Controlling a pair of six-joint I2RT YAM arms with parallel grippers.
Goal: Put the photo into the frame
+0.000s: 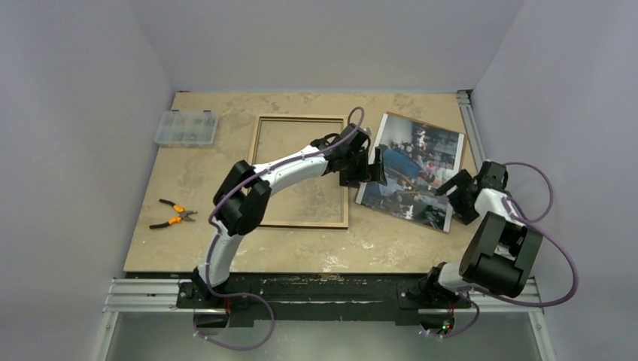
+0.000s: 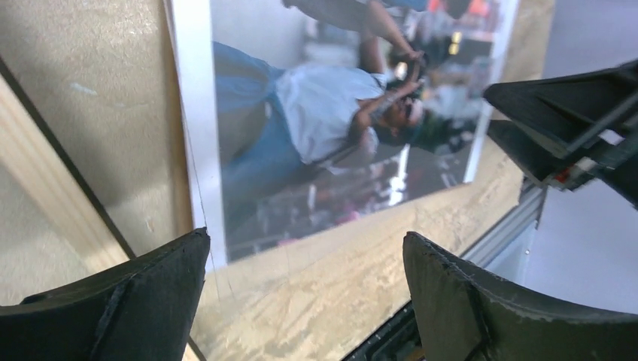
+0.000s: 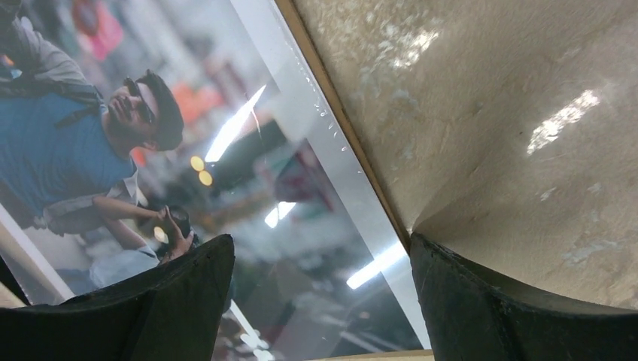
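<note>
Top external view: the frame (image 1: 301,118) lies flat near the middle of the worktop (image 1: 226,252), its light tan wood side up, with bare worktop showing through its opening. The photo (image 1: 412,171) lies face up in the right half, towards the far right corner. It is turned a little askew, and its left edge lies just beside the frame's right side. The left gripper (image 1: 370,169) reaches across the frame's right side and hangs over the photo's left edge. The right gripper (image 1: 456,192) is at the photo's right edge, near its near right corner. In the left wrist view the left gripper's (image 2: 305,241) jaws stand wide apart with nothing between them. Below them are the photo's white border and a strip of worktop, and the frame's tan wood runs along the left. In the right wrist view the right gripper's (image 3: 322,242) jaws are also spread wide and grip nothing, straddling the photo's bordered edge from above. A thin brown strip (image 3: 338,128) runs along that border, and I cannot tell what it belongs to. A clear plastic parts box (image 1: 186,128) sits at the far left corner. Orange-handled pliers (image 1: 173,214) lie by the left edge.
</note>
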